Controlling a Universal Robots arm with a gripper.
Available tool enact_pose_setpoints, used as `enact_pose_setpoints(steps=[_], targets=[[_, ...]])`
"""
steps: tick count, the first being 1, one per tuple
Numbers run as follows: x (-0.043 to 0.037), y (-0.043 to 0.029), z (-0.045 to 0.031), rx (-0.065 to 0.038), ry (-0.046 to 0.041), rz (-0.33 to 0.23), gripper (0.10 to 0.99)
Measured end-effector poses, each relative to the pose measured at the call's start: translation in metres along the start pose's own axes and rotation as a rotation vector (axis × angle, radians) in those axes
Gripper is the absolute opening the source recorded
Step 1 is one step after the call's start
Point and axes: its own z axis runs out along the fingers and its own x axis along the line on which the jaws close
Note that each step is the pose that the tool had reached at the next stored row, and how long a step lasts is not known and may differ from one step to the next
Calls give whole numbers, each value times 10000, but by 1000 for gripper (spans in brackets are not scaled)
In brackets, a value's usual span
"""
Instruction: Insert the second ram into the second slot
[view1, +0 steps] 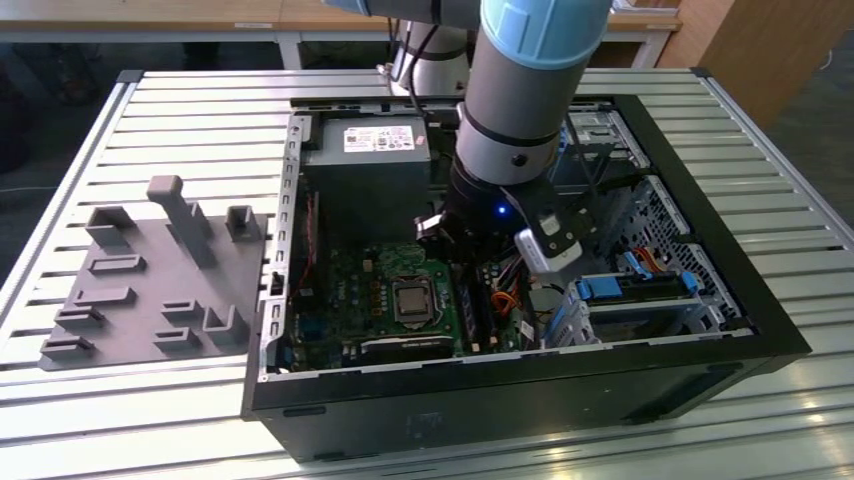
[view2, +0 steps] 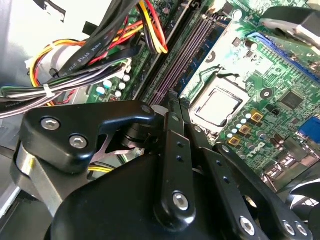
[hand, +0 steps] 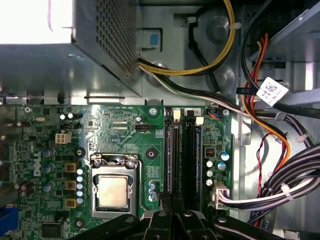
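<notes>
tool (hand: 172, 220) hangs low inside the open computer case (view1: 747, 300), its black linkage directly above the memory slots (hand: 182, 150) on the green motherboard (hand: 125, 135); in the first wrist view its fingers sit close together at the near end of the slots, and whether they grip anything cannot be told; the slots run as dark parallel strips beside the silver processor socket (hand: 112, 190); in the second wrist view the tool (view2: 172, 112) points toward the same purplish slots (view2: 187, 55); whether the second ram sits in them cannot be told; bundled wires (hand: 280, 190) lie beside; a grey parts holder (view1: 154, 290) rests on the slatted counter (view1: 200, 110).
</notes>
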Motion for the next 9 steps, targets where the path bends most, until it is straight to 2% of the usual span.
enact_pose_setpoints(steps=[9], targets=[[-37,-4,6,-4,0,86,114]])
